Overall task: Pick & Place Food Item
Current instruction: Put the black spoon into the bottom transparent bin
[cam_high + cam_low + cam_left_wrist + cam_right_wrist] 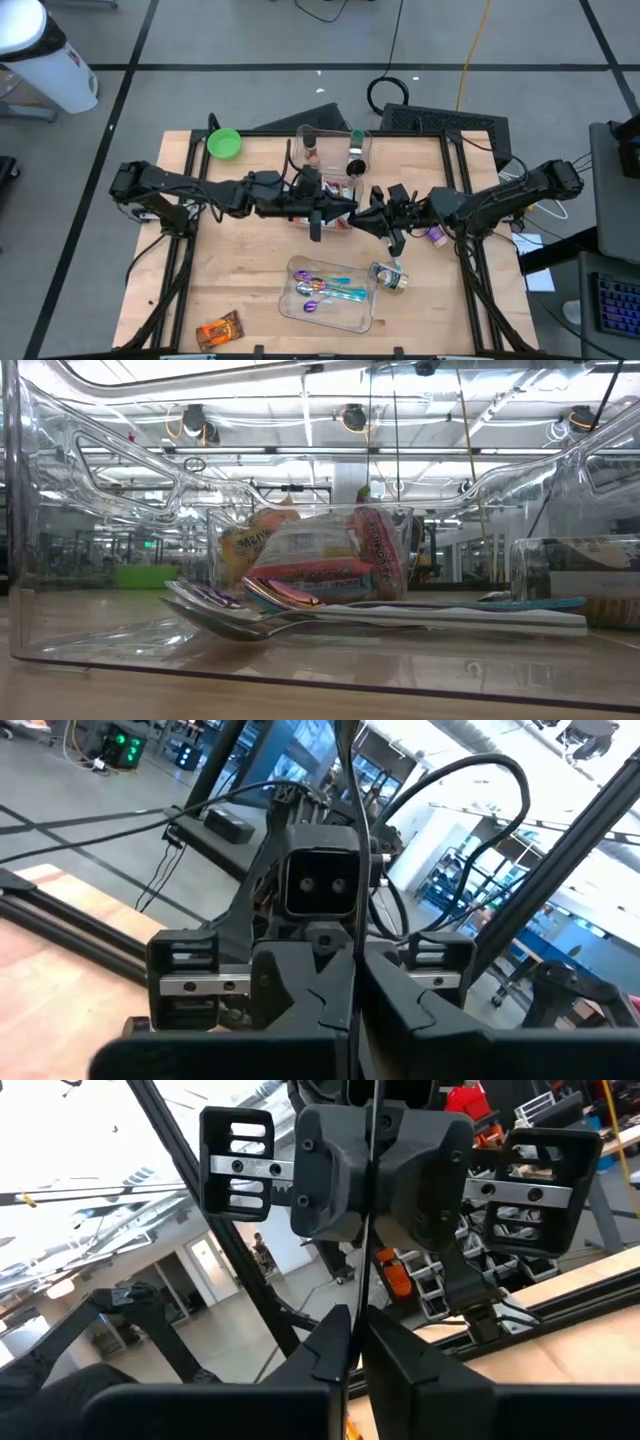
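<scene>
High view showed the left gripper (348, 208) and right gripper (362, 213) meeting tip to tip mid-bench, fingers shut on something thin, likely handing it over. Low view showed snack packets (320, 560) in a clear bin (225, 545), untouched.

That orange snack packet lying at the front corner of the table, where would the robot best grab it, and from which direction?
Probably from straight above, pinching across its narrow width near the middle. The orange snack packet lies flat on the wooden table near the front left corner, set at a slant and apart from the clear tray, so nothing crowds a descent. The fingers would need turning to match that slant.
</scene>
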{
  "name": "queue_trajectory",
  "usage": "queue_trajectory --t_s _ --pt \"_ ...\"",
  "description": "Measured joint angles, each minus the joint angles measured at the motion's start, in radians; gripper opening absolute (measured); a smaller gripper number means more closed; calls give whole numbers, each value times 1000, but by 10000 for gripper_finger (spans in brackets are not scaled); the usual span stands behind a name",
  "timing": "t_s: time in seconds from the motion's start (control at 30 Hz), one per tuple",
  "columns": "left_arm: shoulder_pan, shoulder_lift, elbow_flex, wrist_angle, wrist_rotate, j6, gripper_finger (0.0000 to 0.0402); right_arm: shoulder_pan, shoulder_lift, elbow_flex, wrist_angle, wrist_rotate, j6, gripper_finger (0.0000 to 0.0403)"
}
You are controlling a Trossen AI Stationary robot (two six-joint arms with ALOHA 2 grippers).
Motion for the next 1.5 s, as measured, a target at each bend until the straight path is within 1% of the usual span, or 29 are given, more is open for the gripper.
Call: queue_trajectory --t_s 0.27,0.33,0.5,0.63,0.73,0.83,0.93,1.03,1.1,1.2,1.27,1.37,1.5 --pt "0 0 0 14 0 13 6 0 0 0 5 2 -1 3" --pt "0 0 0 16 4 13 19 -1 0 0 4 -1 0 3" --pt "3 0 0 43 14 33 65 -6 -23 0 0 -13 -13 1" --pt "23 0 0 50 74 22 95 -18 -73 0 -36 -14 -37 1" --pt "41 0 0 49 120 6 120 -24 -117 0 -123 -13 -39 1" --pt "70 -13 0 49 200 -19 143 -23 -161 0 -218 -12 -38 1" --pt "101 -46 0 45 268 -39 158 -5 -199 0 -306 -14 -21 1" --pt "123 -101 0 -11 288 -39 165 24 -223 0 -365 -17 -4 1" --pt "133 -151 0 -87 278 -17 165 52 -233 6 -405 -17 2 0" --pt "138 -223 0 -164 208 19 165 102 -225 50 -510 -18 2 0" --pt "138 -260 0 -192 156 47 165 130 -202 103 -603 -18 -2 0" --pt "136 -311 0 -249 98 74 165 160 -146 196 -760 -35 -6 0" --pt "134 -344 0 -285 50 76 166 163 -35 333 -927 -110 -24 0"
